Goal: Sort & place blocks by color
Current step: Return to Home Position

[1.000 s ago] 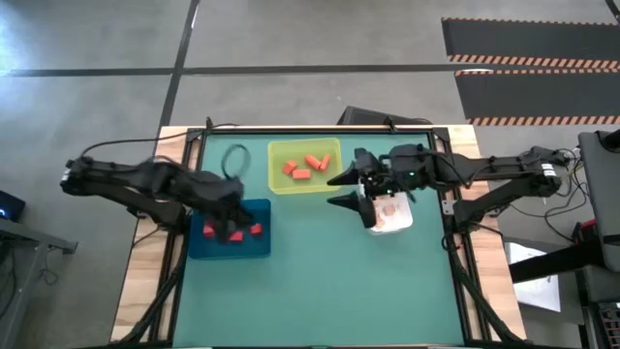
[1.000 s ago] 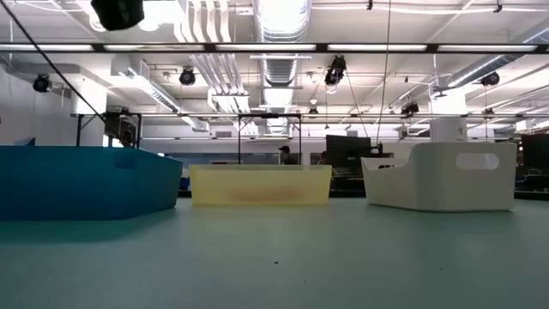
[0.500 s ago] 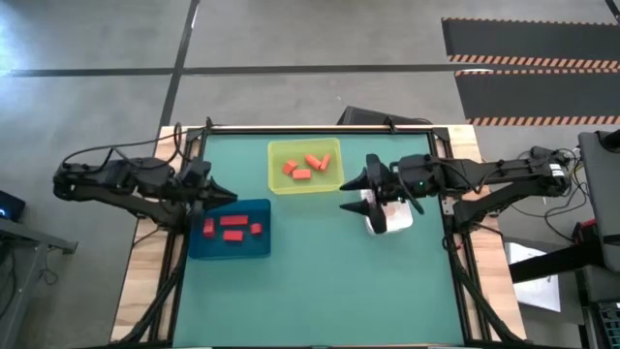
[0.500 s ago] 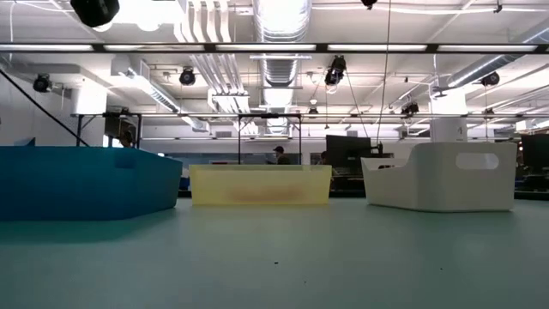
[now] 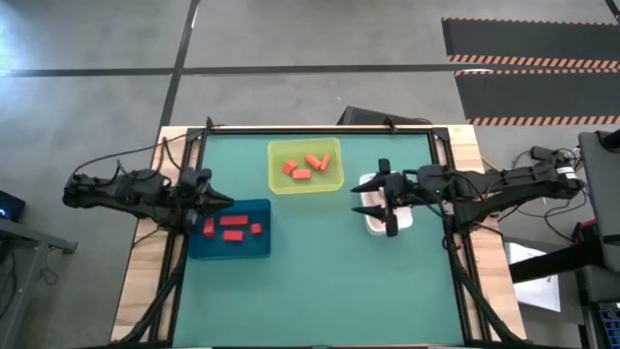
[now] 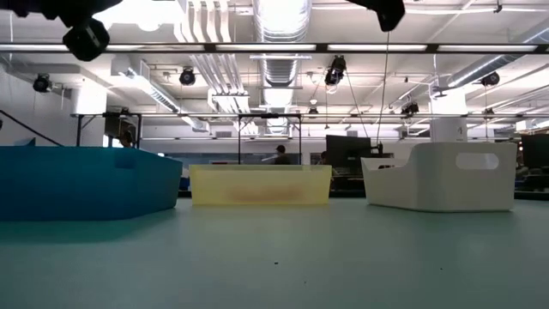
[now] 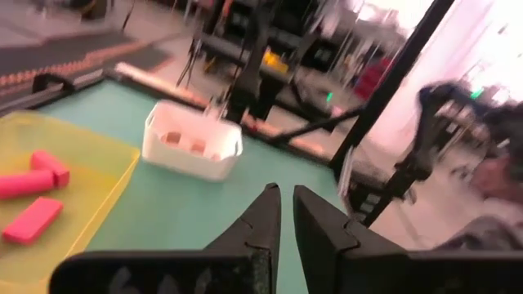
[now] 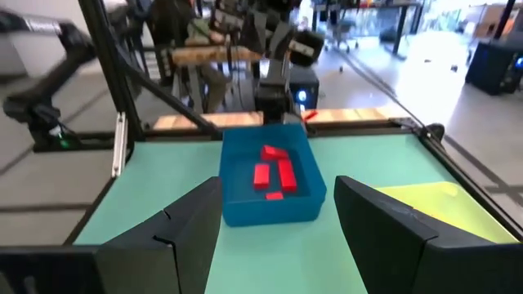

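Red blocks [image 5: 232, 229] lie in the blue tray [image 5: 230, 250]. Orange blocks [image 5: 308, 167] lie in the yellow-green tray [image 5: 304, 184]. Pale tan-pink blocks [image 7: 181, 140] sit in the white tray [image 7: 192, 151]; in the high view my right arm hides them. My left gripper [image 5: 229, 201] hovers shut at the blue tray's far-left corner and holds nothing. My right gripper [image 5: 371, 200] hangs open over the white tray [image 5: 403, 219], empty. The right wrist view looks across at the blue tray [image 8: 270, 196] and its red blocks [image 8: 274, 173].
The three trays stand in the table's far half; bare green mat [image 5: 320, 291] fills the near half. The low view shows the blue tray [image 6: 86, 182], the yellow-green tray [image 6: 260, 184] and the white tray [image 6: 442, 176] in a row. A black frame edges the table.
My left gripper has drawn up out of the blue tray and back toward the table's left edge, uncovering a third red block in the tray's middle. My right gripper has pulled back toward the table's right edge, still open, and now sits over the white tray.
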Robot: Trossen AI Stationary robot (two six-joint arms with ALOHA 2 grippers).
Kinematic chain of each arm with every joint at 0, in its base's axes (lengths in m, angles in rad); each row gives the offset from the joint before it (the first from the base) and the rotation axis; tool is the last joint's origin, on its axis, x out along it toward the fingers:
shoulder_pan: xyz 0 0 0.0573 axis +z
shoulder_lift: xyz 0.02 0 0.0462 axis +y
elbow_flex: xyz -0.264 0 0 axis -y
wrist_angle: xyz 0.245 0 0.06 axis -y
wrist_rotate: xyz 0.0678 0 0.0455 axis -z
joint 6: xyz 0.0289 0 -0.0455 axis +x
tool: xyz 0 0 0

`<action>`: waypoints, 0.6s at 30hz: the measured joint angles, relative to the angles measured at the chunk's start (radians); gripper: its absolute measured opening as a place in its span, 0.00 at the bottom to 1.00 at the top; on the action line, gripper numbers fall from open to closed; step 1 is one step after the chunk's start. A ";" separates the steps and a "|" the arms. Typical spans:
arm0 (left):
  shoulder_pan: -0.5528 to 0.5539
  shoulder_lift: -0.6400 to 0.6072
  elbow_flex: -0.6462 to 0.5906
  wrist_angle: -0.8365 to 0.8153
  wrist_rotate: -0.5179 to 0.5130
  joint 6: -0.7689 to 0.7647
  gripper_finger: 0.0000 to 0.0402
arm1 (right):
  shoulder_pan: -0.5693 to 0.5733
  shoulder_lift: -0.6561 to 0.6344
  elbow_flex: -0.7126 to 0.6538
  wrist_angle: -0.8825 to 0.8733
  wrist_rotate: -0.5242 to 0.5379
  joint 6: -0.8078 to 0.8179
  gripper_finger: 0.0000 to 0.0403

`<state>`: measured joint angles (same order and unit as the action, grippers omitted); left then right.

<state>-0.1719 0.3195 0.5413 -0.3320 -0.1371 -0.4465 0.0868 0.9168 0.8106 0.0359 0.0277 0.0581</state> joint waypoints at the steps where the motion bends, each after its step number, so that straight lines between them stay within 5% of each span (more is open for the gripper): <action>1: 0.000 -0.028 -0.027 0.020 0.000 0.000 0.05 | 0.000 -0.020 -0.032 0.029 0.000 0.003 0.56; 11: 0.000 -0.309 -0.194 0.096 -0.003 -0.013 0.05 | -0.003 -0.247 -0.239 0.111 0.056 0.039 0.56; 18: 0.000 -0.273 -0.213 0.094 -0.025 -0.009 0.05 | -0.042 -0.423 -0.341 0.107 0.067 0.019 0.56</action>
<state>-0.1719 0.0463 0.3286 -0.2379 -0.1619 -0.4557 0.0447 0.4941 0.4697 0.1434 0.0951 0.0768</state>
